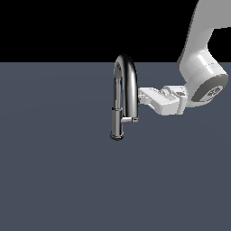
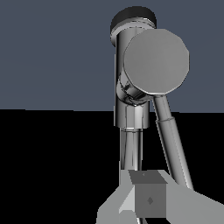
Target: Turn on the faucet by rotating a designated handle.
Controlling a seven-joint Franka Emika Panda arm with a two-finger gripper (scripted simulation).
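The white robot arm is reaching down from the upper corner on the exterior view's right, its rounded wrist joint bending so that the hand is lying nearly level and pointing toward the exterior view's left. The gripper is extending sideways from the wrist, its pale fingers appearing close together, though the exterior view is too small to settle whether they are parted or closed. In the wrist view, the gripper is showing only as a grey blocky fingertip and angled housing at the frame's edge.
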